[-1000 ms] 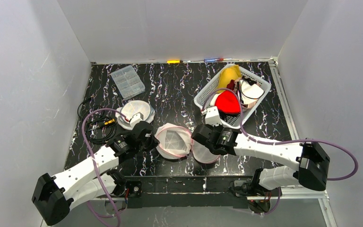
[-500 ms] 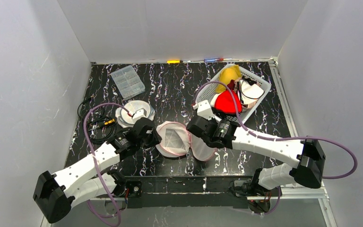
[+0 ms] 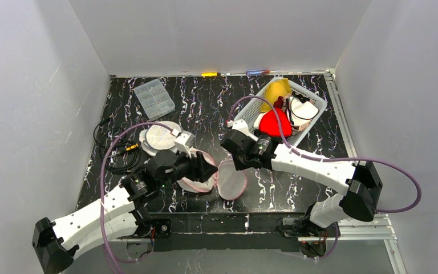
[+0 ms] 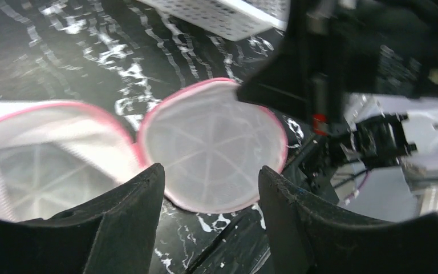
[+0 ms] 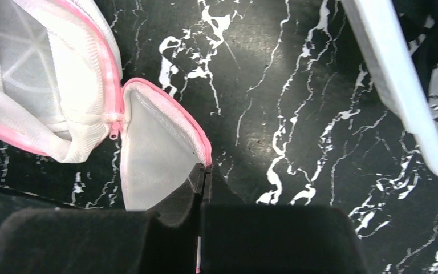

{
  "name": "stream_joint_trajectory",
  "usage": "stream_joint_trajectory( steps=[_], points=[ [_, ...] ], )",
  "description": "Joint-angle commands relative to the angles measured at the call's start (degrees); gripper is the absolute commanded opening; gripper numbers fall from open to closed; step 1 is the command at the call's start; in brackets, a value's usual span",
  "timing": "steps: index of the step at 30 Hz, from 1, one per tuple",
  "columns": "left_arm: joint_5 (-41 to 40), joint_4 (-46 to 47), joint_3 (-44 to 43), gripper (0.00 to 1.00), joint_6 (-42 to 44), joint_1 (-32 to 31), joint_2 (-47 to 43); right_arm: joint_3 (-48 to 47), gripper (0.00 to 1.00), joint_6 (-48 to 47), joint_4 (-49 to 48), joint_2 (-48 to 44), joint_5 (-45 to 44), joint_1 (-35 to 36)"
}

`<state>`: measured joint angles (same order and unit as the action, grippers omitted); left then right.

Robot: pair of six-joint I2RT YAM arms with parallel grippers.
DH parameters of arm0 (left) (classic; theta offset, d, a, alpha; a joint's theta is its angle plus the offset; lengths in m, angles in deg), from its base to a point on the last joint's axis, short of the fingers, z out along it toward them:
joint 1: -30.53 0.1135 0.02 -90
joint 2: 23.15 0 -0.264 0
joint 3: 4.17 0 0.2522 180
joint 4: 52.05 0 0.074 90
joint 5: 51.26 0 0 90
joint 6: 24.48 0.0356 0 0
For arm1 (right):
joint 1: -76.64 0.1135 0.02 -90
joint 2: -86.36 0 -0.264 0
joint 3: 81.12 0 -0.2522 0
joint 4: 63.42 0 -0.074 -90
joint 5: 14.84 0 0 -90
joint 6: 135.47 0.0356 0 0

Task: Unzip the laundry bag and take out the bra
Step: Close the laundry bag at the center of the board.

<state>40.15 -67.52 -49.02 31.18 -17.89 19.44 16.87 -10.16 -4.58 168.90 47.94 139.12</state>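
Laundry bag (image 3: 231, 182) lies unzipped, R gripper (image 5: 205, 171) clamped on its rim, L gripper (image 4: 210, 171) spread wide, basket (image 5: 405, 74) close behind.

Overhead, I see even, bright, sharp light. The left wrist view is soft, its near fingers (image 4: 120, 228) dark and blurred, the laundry bag (image 4: 214, 145) washed pale.

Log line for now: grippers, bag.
left gripper open | right gripper shut on pink-trimmed white mesh laundry bag | bag unzipped, spread open
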Motion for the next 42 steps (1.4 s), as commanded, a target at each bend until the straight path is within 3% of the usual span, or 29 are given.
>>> stream_joint_trajectory(
  steps=[1,7,8,9,10,19,28,34,42],
  points=[
    [-0.1,6.1,-0.4,0.6,10.1,-6.9,0.6,-3.7,0.01,4.1,-0.1,-0.2,6.4,-1.8],
    [-6.5,3.7,-2.3,0.62,13.6,-13.1,2.1,-3.2,0.01,6.0,-0.7,-0.9,11.5,-5.3],
    [-7.5,4.0,-2.2,0.71,13.8,-14.2,2.2,-2.7,0.01,6.3,-1.1,-1.2,12.6,-5.9],
    [-8.6,4.0,-2.3,0.89,14.3,-15.3,2.5,-2.2,0.01,6.8,-1.6,-1.5,13.7,-6.5],
    [-10.0,3.9,-2.8,0.97,14.8,-16.7,3.2,-1.8,0.01,7.3,-2.2,-1.8,14.6,-7.0],
    [-28.1,3.7,-6.3,0.98,19.2,-27.8,13.0,0.2,0.01,11.5,-5.9,-4.5,21.3,-9.2],
    [-36.0,3.2,-9.2,0.97,18.5,-31.3,22.1,1.4,0.01,13.6,-7.8,-5.7,24.9,-10.1],
    [-39.5,2.0,-12.0,0.86,16.7,-31.3,27.8,2.9,0.01,14.7,-9.4,-6.2,26.3,-10.4],
    [-38.5,3.1,-11.1,0.34,16.5,-31.3,26.8,3.0,0.03,14.2,-9.1,-7.3,25.8,-10.6]
  ],
)
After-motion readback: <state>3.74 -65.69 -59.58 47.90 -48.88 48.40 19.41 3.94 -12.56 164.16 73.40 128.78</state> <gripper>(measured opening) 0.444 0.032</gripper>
